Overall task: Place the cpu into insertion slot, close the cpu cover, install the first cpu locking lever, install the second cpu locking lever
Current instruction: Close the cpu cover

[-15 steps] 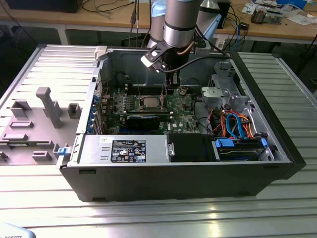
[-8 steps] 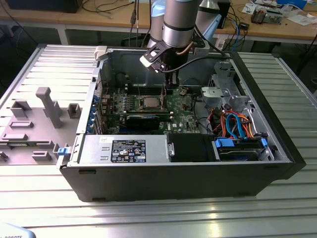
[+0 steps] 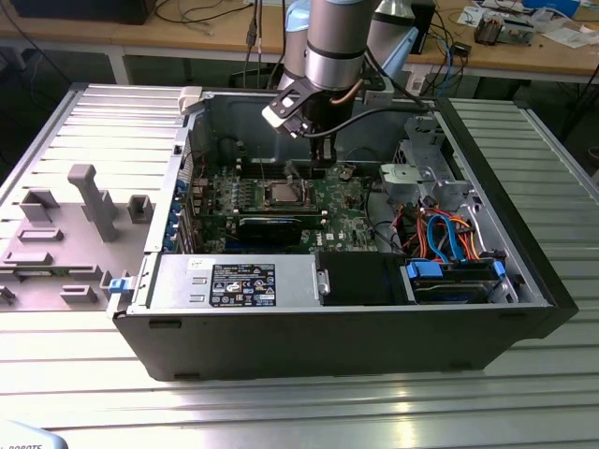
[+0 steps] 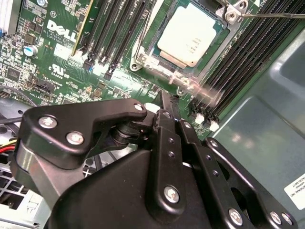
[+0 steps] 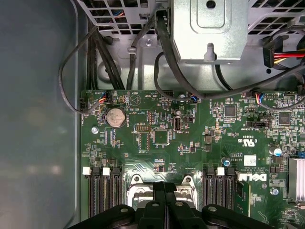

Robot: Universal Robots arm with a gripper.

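The case (image 3: 524,243) is open on top, leaving free room above the board (image 3: 351,204). Memory slots (image 4: 240,62) flank the socket (image 4: 142,55) on both sides, a black card (image 3: 271,224) lies close by, and a drive cage (image 3: 421,173) with cables (image 3: 449,234) crowds the exterior view's right.

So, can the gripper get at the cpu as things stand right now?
Probably not. The gripper hangs close beside the cpu, whose metal top lies bare, but the half-raised cpu cover stands between them.
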